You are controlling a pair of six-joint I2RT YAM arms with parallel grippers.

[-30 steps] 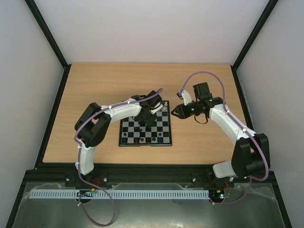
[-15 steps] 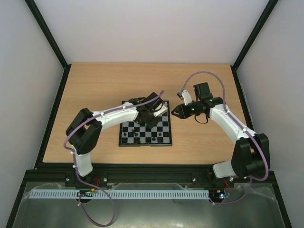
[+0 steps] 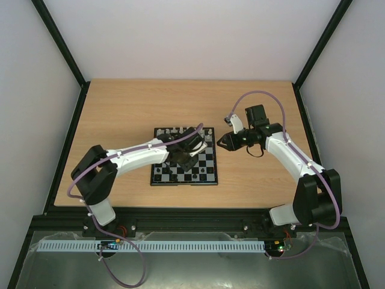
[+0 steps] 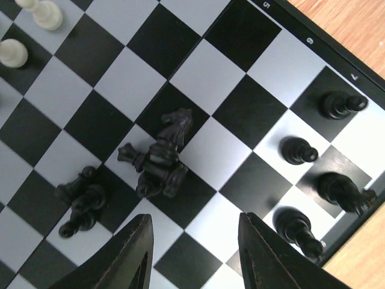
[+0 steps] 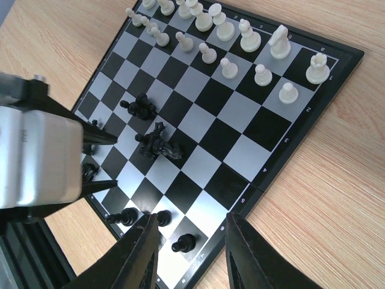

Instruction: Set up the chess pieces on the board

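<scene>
Mostly unset, the black pieces [image 4: 159, 168]: a heap of toppled chessmen touching one another mid-board, with a knight [image 4: 175, 125] lying at its fringe; a smaller heap [image 4: 81, 201] lies just beside it.
Handling: judged tiny, light, rigid and smooth. Lying pieces will likely roll or skid, and a pinch into the heap may catch two at once.
Where to grip: across the knight's body, since it lies most clear of the others; low on the stem for any upright piece.
Standing black pieces [image 4: 298, 150]: a few upright near the board's edge, well apart from the heap.
White pieces [image 5: 228, 66]: upright in two rows along the opposite side.
Board [image 5: 258, 129]: flat on the wooden table [image 5: 337, 180].
Left gripper [image 4: 195, 253]: above the board, just short of the heap, jaws partly apart, holding nothing.
Right gripper [image 5: 187, 253]: over the board's side edge, jaws partly apart, empty.
</scene>
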